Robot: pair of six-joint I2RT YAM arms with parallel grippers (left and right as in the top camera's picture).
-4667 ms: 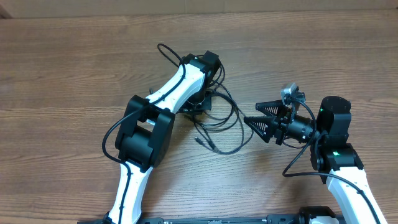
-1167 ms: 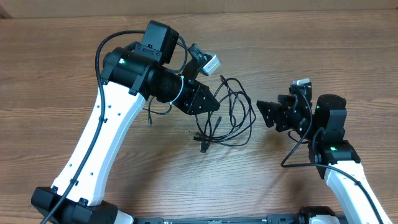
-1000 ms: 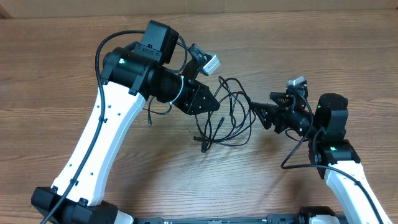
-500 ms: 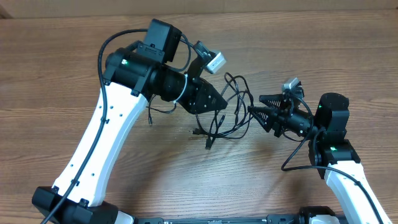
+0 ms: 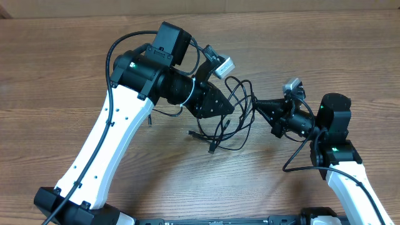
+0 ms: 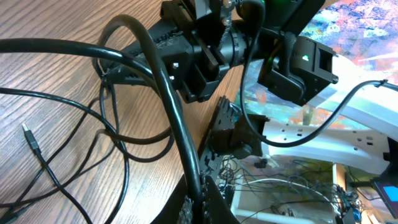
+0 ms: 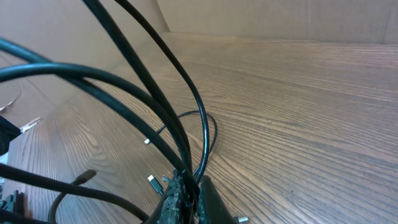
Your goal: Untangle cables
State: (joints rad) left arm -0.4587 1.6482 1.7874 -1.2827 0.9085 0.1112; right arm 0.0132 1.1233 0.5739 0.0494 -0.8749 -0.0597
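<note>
Nearest us, bare desk (image 5: 206, 187) lies open between the two arm bases. More free wood spreads outward of the left hand (image 5: 230, 109) and beyond both hands to the far edge. The left arm arches high from its base and reaches in toward the right hand (image 5: 259, 105). The right arm sits low, with its hand pointing at the left one. Both hands are close together, each pinching a strand of the cables (image 5: 226, 125). The tangle hangs between the fingertips, its long axis running from far to near. Its loops sag toward us onto the desk, and one plug end (image 5: 210, 149) points nearward.
</note>
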